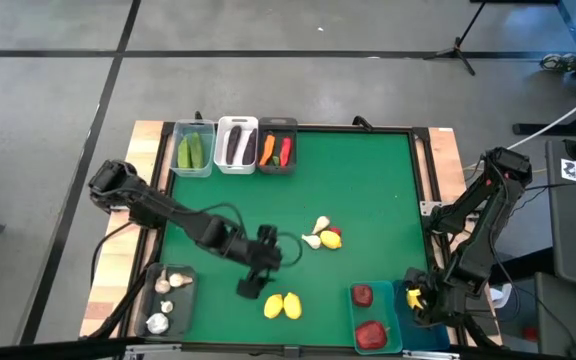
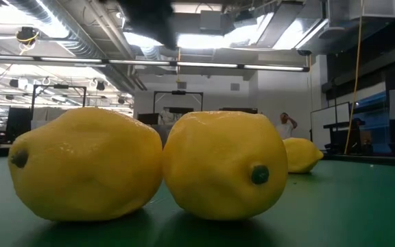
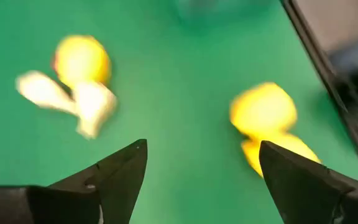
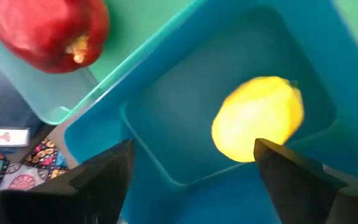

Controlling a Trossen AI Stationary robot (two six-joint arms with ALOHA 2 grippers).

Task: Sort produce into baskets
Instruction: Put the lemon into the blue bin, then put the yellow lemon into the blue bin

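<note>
- Right gripper [image 4: 191,171] – fingers spread wide, nothing held; hangs over the blue bin [image 4: 166,118] at the mat's near right corner.
- A lemon [image 4: 258,118] lies on that bin's floor, just beyond the fingertips and clear of them.
- Next to the blue bin, on its left: the teal bin [image 1: 373,318] w/ two red fruits [image 1: 371,333] inside; one of them shows close in the right wrist view.
- Left gripper [image 3: 201,171] – fingers apart, empty; hovers above the green mat [image 1: 368,180], well left of the blue bin, near mid-mat.
- Ahead of it, a pair of lemons [image 1: 283,306] touching each other, lying on the mat left of the teal bin.
- Farther up the mat from the blue bin: one lemon [image 1: 332,239] w/ two garlic bulbs [image 1: 317,232] right against it.
- Near left corner, far across from the blue bin – dark bin [image 1: 168,298] w/ garlic in it.
- Far edge, diagonal from the blue bin, three bins in a row: clear bin [image 1: 194,148] w/ cucumbers, white bin [image 1: 236,146] w/ eggplants, grey bin [image 1: 277,148] w/ carrot + chili.
- Low view: the lemon pair fills the front; a person stands in the room behind.
</note>
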